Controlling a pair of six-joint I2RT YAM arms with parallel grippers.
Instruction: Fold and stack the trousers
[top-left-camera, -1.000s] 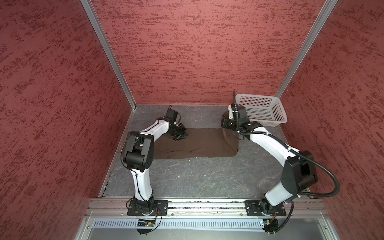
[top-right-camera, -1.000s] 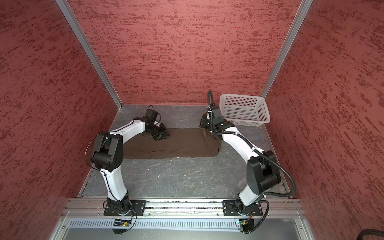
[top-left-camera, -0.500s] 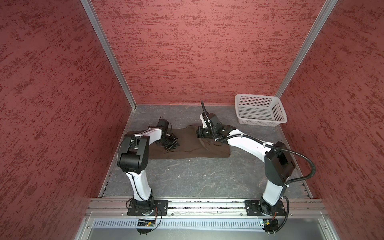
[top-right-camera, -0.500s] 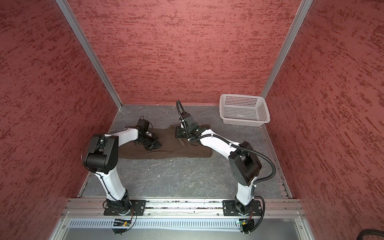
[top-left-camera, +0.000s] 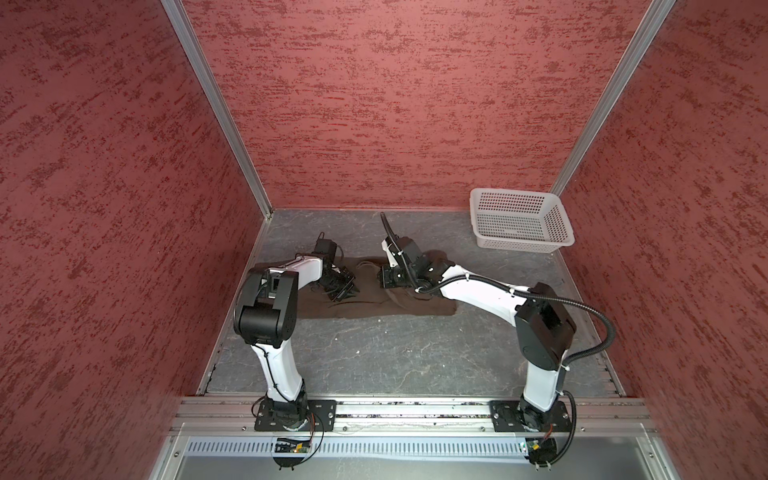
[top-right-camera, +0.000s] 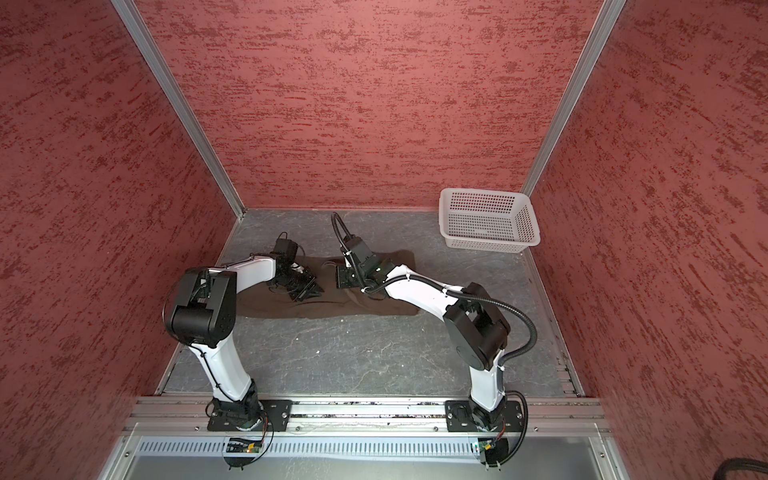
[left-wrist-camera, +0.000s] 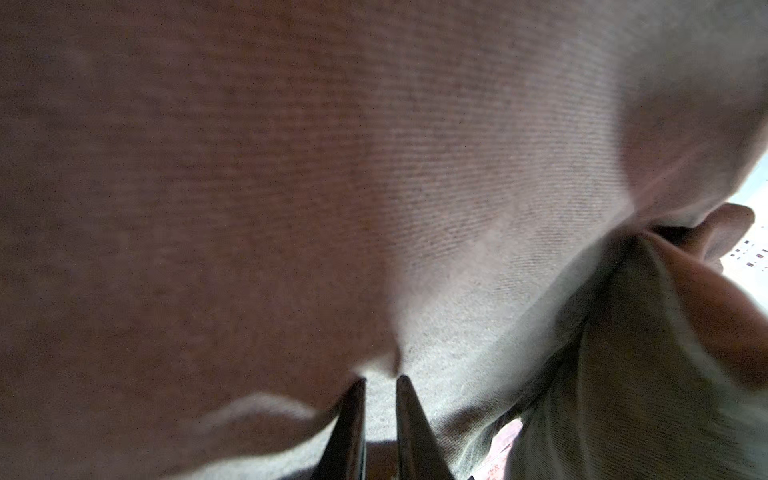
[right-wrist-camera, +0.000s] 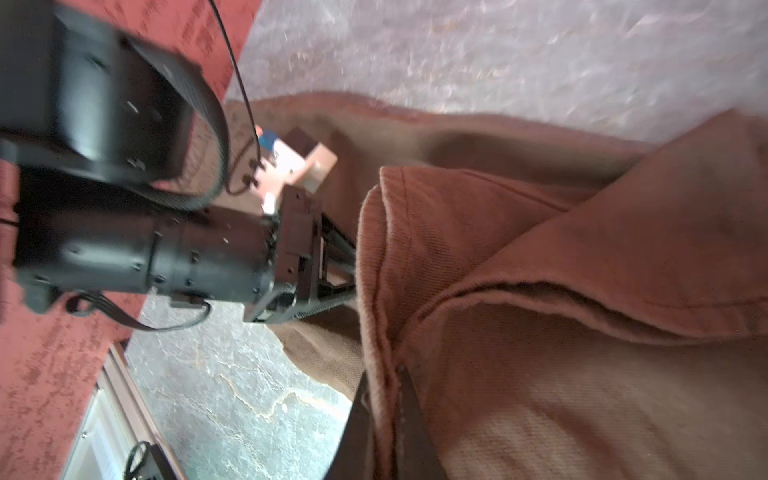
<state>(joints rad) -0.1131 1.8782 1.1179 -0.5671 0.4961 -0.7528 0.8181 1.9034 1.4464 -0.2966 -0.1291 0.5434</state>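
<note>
- In both top views, the trousers lie in a rumpled brown band across the far half of the grey table, between the two arms. They are well apart from the white basket in the far right corner.
- The left claw rests low on the cloth's left part. The right claw reaches across to near the middle of the cloth, just beside the left one. How far either is open cannot be told from here.
- In the left wrist view, brown cloth fills the view. The left claw is almost closed, with a fold of cloth at its tips.
- In the right wrist view, the right claw is pinched narrowly on a stitched hem of the trousers, which runs between its fingers. The cloth is doubled over in thick folds beyond the tips. The left claw pokes under the edge of that fold, above the table.
</note>
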